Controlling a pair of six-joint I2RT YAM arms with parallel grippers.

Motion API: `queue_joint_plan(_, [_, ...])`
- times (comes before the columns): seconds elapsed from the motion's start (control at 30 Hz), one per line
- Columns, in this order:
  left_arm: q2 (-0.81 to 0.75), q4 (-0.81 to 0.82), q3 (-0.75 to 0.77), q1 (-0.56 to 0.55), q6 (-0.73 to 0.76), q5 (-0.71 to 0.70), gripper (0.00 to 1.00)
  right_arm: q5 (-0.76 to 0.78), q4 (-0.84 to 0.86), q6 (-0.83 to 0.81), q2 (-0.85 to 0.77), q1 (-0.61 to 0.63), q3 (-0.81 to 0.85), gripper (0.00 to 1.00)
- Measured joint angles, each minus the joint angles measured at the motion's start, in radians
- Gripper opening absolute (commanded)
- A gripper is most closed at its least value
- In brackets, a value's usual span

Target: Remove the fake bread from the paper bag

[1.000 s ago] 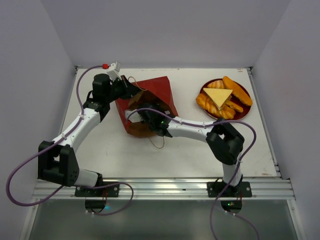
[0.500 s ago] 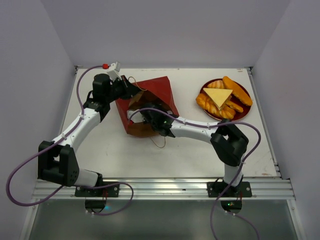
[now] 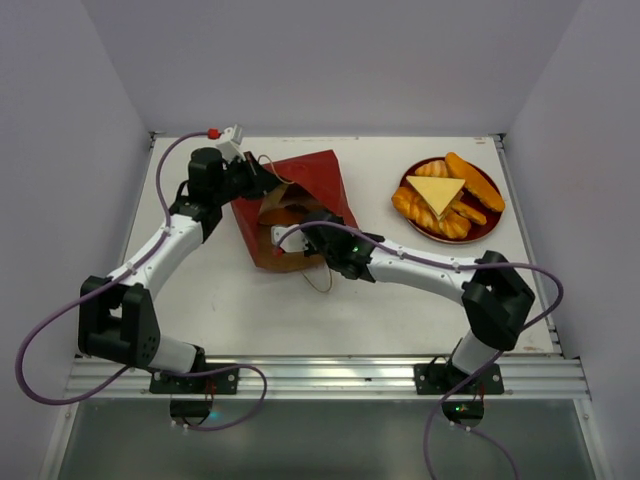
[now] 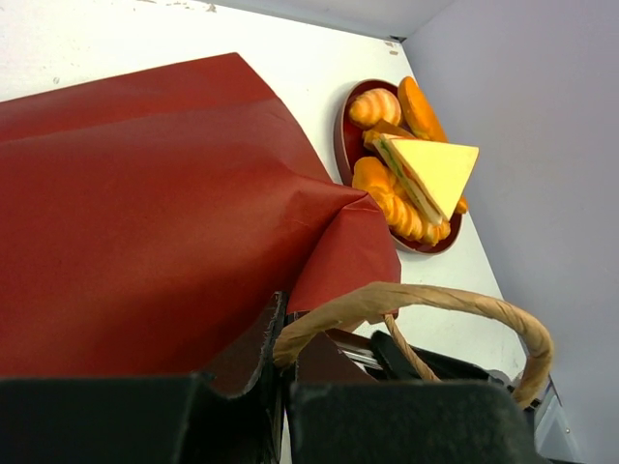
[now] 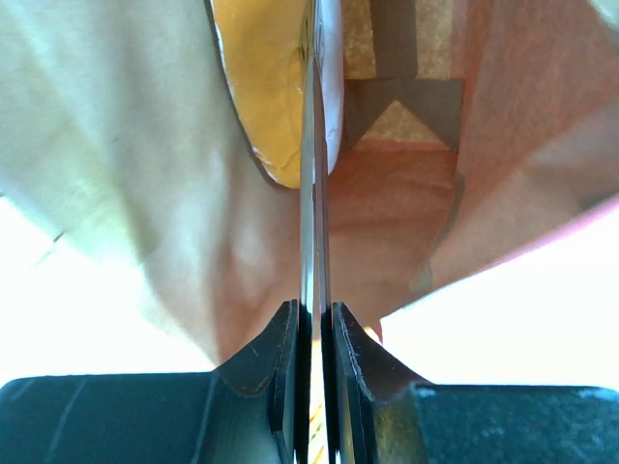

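Overhead, the paper bag (image 3: 318, 180) is lying mid-table, with the left gripper (image 3: 258, 182) at its far corner and the right gripper (image 3: 310, 228) at its mouth. The fake bread (image 3: 437, 195) is still in the bag. Through the left wrist, the left fingers are clamping the bag's edge. Through the right wrist, the right fingers are pinching a thin sheet, seemingly the bag's wall.

Setting: a robotics lab test cell, not a home or shop.
Enclosure: a white table (image 3: 400, 310) is seen boxed in by plain pale walls (image 3: 330, 60) on 3 sides.
Rig: the left arm (image 3: 160, 250) and right arm (image 3: 430, 268) are bolted to an aluminium rail (image 3: 320, 375), with purple cables (image 3: 20, 365) trailing.
Props: toy pastries (image 3: 440, 195) are laid on a red plate (image 3: 486, 224).
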Motion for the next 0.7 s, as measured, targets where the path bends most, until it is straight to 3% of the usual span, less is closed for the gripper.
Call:
queue_joint_plan(0.4, [0.027,0.004,0.003,0.0,-0.001,-0.001,0.0,-0.116,-0.158,0.112,-0.22,0.002,-0.002,0.0])
queue_joint_plan(0.7, [0.027,0.005,0.01,0.0,0.0,-0.005,0.0,-0.193,-0.257,0.195,-0.232,0.002,-0.011,0.0])
